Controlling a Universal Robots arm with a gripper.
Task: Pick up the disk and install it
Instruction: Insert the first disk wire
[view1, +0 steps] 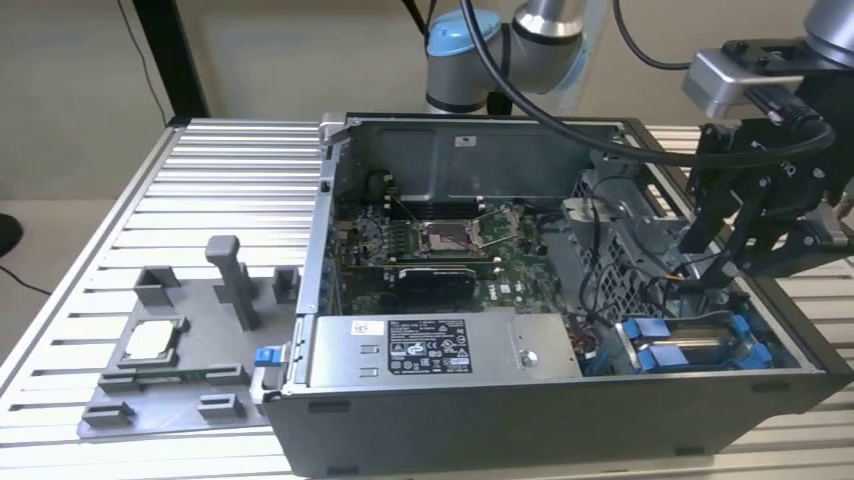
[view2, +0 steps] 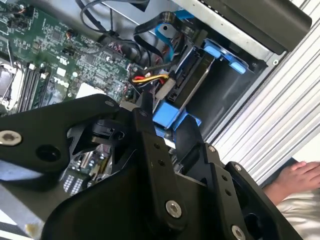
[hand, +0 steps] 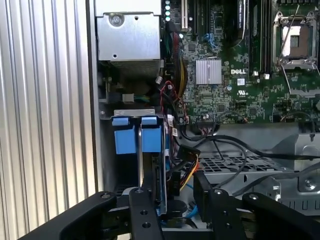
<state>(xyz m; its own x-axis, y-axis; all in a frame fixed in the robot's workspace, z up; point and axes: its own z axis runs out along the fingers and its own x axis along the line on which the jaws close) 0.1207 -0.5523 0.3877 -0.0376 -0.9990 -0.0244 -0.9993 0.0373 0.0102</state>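
Observation:
The disk (view1: 703, 343) stands on edge in the drive bay at the near corner of the open computer case (view1: 534, 400), on the exterior view's right. Its blue bracket (hand: 151, 140) frames a grey metal body (view2: 192, 82). My gripper (view1: 717, 270) hangs just above the bay. In both wrist views its black fingers (hand: 145, 205) are spread, so the gripper (hand: 175, 192) is open and holds nothing. In the second wrist view the gripper (view2: 165, 117) is close over the blue bracket, beside red, yellow and black cables (view2: 150, 78).
A grey box with a black label (view1: 427, 345) lies along the case's front. The motherboard (view1: 427, 240) with its open socket fills the middle. On the exterior view's left a grey fixture tray (view1: 174, 400) holds a square chip (view1: 150, 340). A person's hand (view2: 295, 177) rests beyond the slatted table (hand: 45, 125).

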